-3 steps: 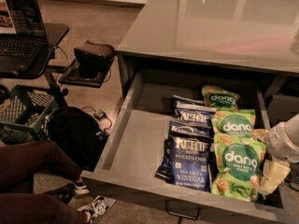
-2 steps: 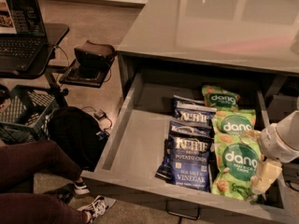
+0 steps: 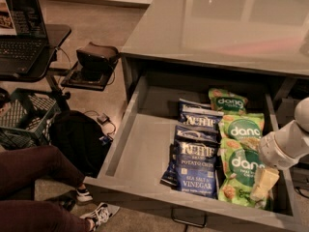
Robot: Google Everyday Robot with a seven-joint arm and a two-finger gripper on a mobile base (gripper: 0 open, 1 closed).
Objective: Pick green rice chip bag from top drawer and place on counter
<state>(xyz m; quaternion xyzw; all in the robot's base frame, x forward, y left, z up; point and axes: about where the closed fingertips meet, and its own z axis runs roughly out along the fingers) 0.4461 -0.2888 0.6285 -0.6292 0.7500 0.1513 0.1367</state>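
The top drawer [image 3: 140, 153] is pulled open under the counter [image 3: 217, 28]. Three green rice chip bags lie in a column along its right side: far [image 3: 227, 100], middle [image 3: 241, 128] and near [image 3: 236, 170]. Three dark blue Kettle chip bags [image 3: 195, 166] lie just left of them. My gripper [image 3: 263, 182] comes in from the right on a white arm [image 3: 287, 144]. Its pale fingers hang over the right edge of the nearest green bag, low in the drawer. They hide part of that bag.
The drawer's left half is bare grey floor. Its dark pull handle [image 3: 188, 222] shows at the front. Left of the counter stand a laptop [image 3: 21, 25] on a cart, a black bag [image 3: 77, 139] and a crate [image 3: 24, 117]. A person's legs and shoes [image 3: 96, 211] are at bottom left.
My arm and gripper have moved left and down, further over the nearest green bag. The bags have not moved.
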